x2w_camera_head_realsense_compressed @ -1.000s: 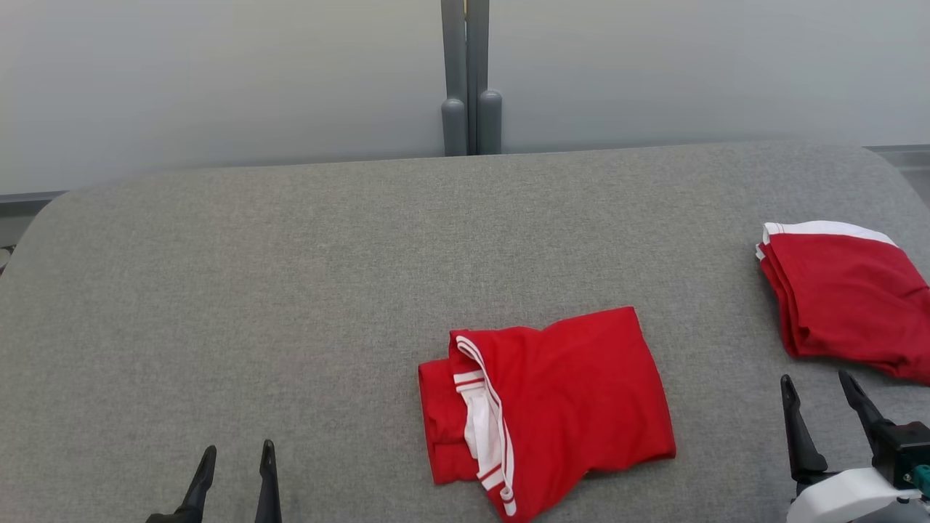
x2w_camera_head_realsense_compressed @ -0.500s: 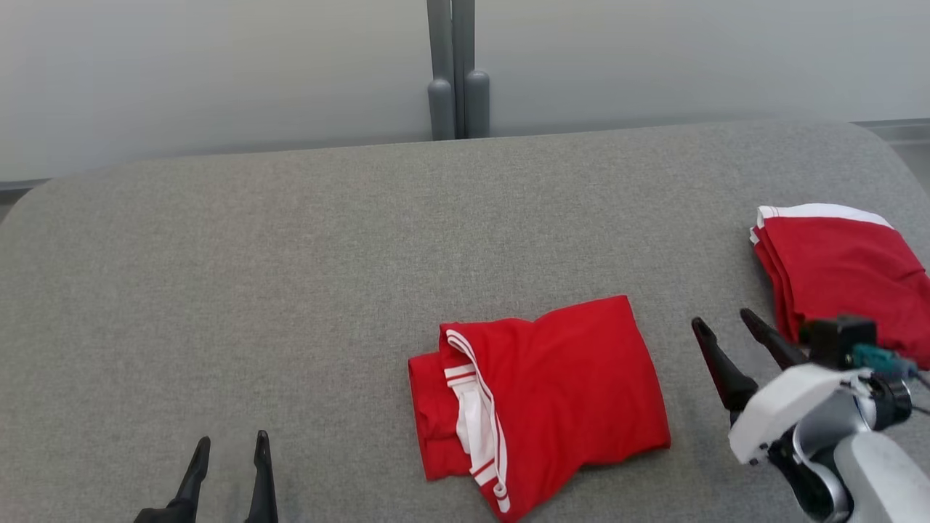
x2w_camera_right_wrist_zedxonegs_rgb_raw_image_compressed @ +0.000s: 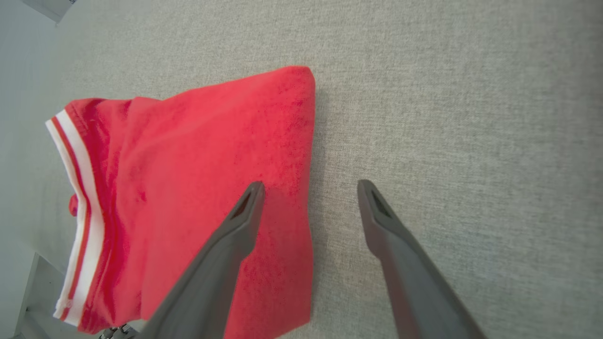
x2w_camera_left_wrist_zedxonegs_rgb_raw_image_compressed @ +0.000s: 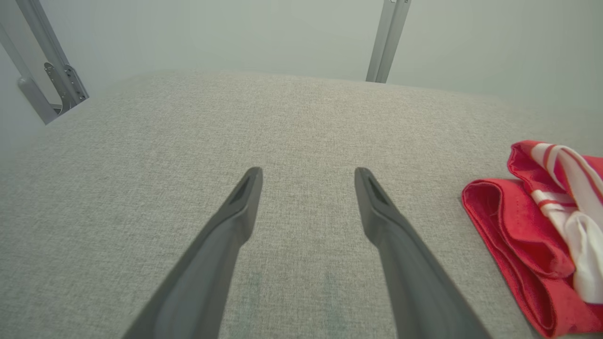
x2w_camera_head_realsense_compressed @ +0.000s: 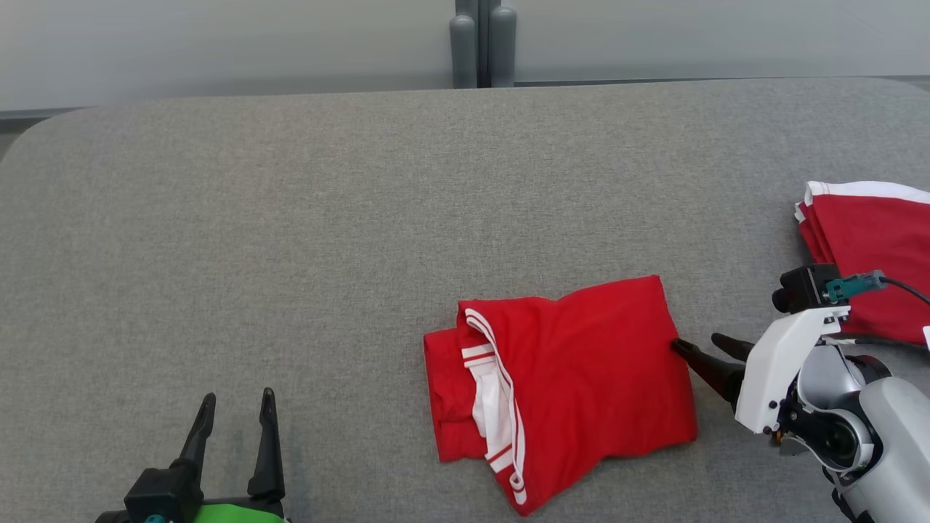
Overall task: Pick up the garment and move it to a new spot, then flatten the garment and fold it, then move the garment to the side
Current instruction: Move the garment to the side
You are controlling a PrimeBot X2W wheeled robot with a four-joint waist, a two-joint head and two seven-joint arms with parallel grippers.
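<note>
Folded garment (x2w_camera_head_realsense_compressed: 574,378) sits lower centre of head view on table (x2w_camera_head_realsense_compressed: 290,218); 2nd red pile (x2w_camera_head_realsense_compressed: 872,247) at right edge. Over the last sec the R gripper (x2w_camera_head_realsense_compressed: 696,340) swung in from lower right to the garment's right hem, fingers spread and straddling it. Contact unclear, prob. just above. L gripper (x2w_camera_head_realsense_compressed: 239,396) spread, lower left, over bare cloth. Looks like lining up a grab, either for the opening pick-up or the final side-shift.

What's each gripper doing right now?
Left gripper: open, holding nothing.
Right gripper: open, holding nothing, at the red garment's edge.
</note>
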